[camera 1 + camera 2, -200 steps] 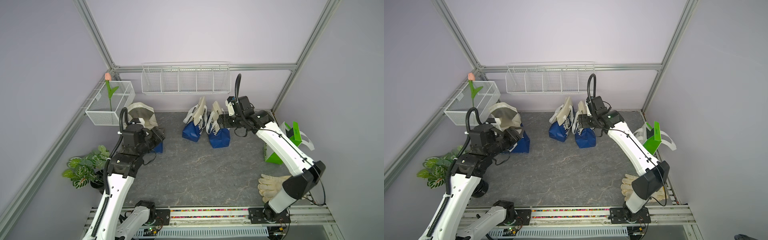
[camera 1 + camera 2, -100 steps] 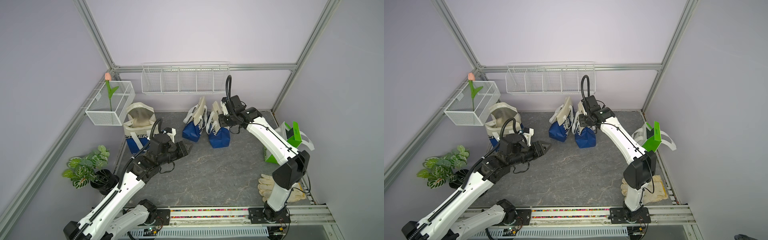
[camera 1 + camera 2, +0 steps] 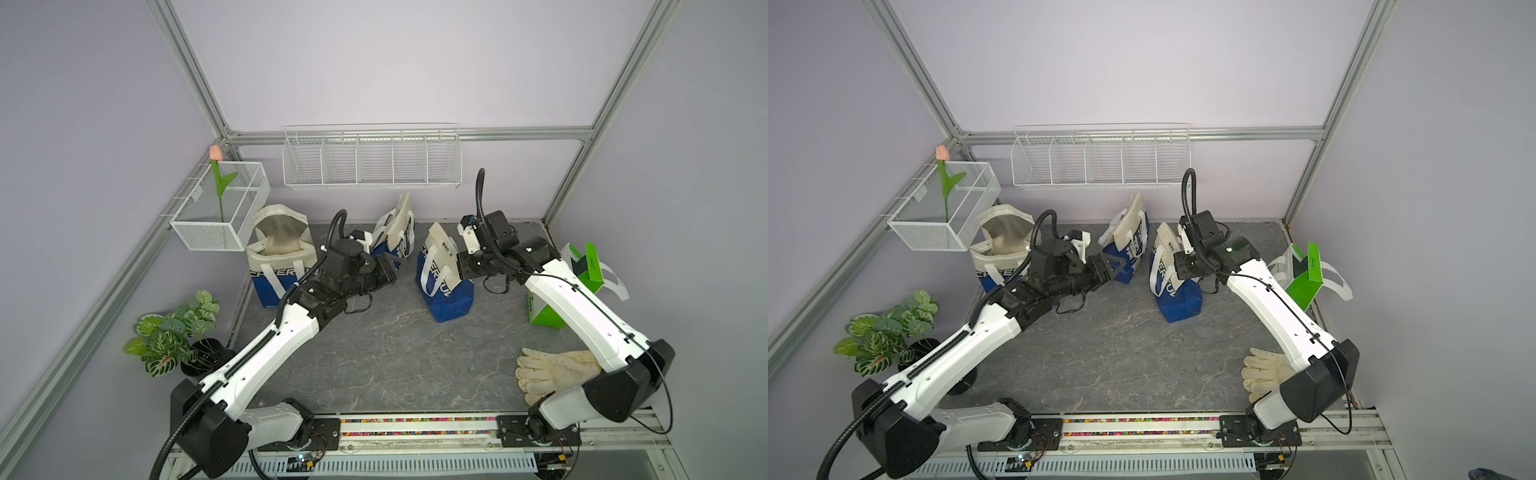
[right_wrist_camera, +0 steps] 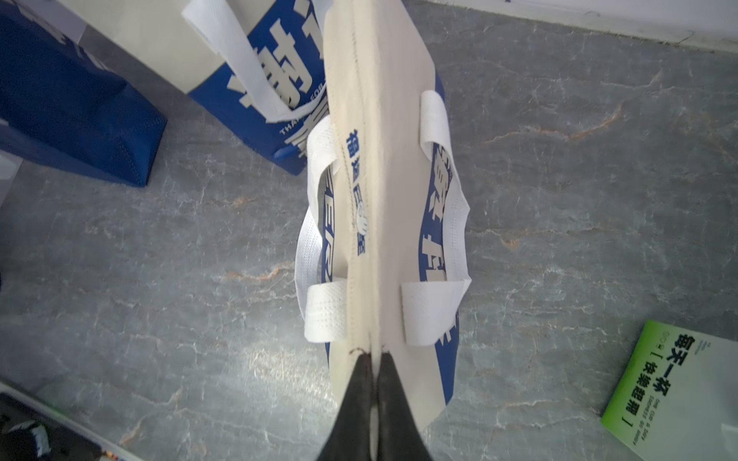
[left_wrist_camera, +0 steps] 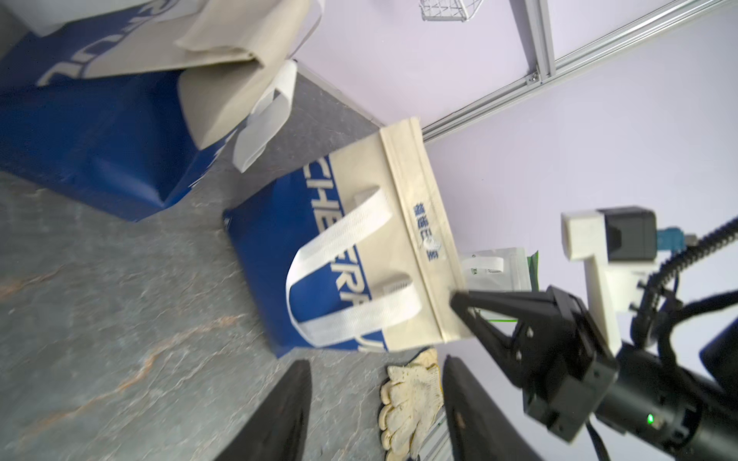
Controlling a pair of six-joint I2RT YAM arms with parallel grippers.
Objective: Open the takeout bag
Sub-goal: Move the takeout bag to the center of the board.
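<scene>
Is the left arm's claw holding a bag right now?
No, the left gripper stands open, jaws apart around empty air, short of the takeout bag.

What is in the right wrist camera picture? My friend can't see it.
The right gripper is pinched shut on the closed top edge of a cream-and-blue takeout bag, whose white handles droop down both sides. It stands on a grey marbled tabletop, near another blue bag and a green bag.

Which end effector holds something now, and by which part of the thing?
The right end effector pinches the closed top edge of the takeout bag, at one end. The left end effector is open and holds nothing.
</scene>
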